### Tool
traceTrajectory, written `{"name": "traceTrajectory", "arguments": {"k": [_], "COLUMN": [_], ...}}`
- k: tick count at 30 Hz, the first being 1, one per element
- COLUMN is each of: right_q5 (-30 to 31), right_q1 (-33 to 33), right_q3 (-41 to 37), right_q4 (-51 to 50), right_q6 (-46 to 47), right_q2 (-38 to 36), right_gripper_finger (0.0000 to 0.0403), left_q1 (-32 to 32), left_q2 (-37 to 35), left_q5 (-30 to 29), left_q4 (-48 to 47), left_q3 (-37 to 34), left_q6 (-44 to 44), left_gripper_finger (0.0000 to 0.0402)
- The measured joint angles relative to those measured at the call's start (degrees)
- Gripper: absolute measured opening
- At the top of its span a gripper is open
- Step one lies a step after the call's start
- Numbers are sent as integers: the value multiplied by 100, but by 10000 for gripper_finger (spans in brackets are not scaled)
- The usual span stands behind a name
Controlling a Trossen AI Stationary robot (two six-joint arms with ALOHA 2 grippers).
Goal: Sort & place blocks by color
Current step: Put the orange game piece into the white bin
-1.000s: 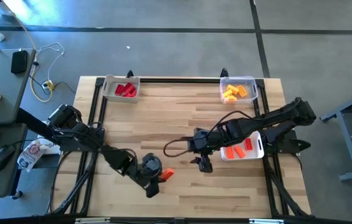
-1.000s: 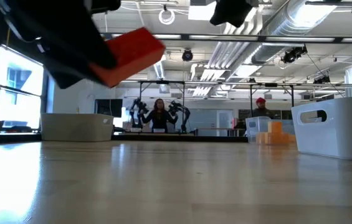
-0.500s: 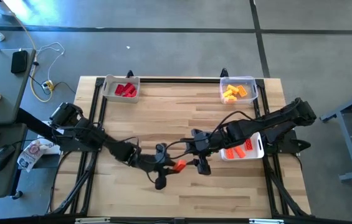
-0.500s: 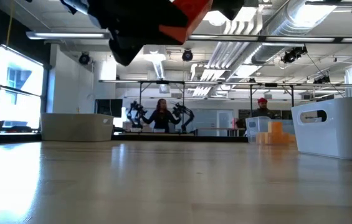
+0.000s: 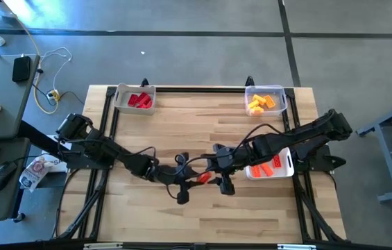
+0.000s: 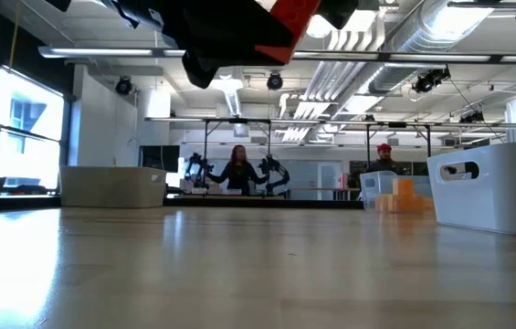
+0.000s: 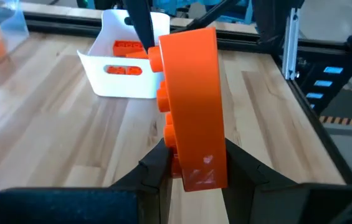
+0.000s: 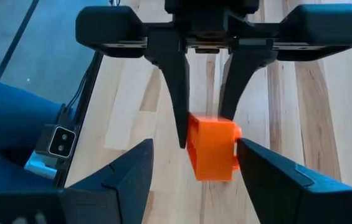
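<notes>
Left gripper (image 5: 197, 178): near the middle of the table, up in the air, fingers shut tight on an orange block (image 7: 191, 112).
Right gripper (image 5: 218, 182): just right of the block, fingers spread wide, holding nothing.
White bin (image 5: 288, 165): right side, orange blocks (image 5: 267, 167) inside.
Far left bin (image 5: 119, 101): red blocks (image 5: 139, 101).
Far right bin (image 5: 282, 92): yellow blocks (image 5: 261, 103).
</notes>
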Motion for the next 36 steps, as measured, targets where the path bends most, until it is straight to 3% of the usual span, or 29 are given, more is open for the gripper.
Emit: {"name": "traceTrajectory", "arguments": {"k": [14, 18, 25, 36], "right_q5": [338, 487, 522, 523], "right_q1": [-50, -50, -47, -43], "right_q3": [-4, -4, -4, -4], "right_q4": [-47, -21, 7, 26], "right_q6": [255, 322, 610, 759], "right_q2": [66, 81, 81, 81], "right_gripper_finger": [218, 182, 68, 68], "left_q1": [216, 260, 271, 271], "left_q2": [-11, -9, -9, -5], "left_q5": [41, 49, 106, 93], "left_q4": [736, 702, 666, 675], "left_q3": [6, 6, 6, 6], "left_q6": [420, 412, 415, 370], "left_gripper_finger": [79, 79, 79, 92]}}
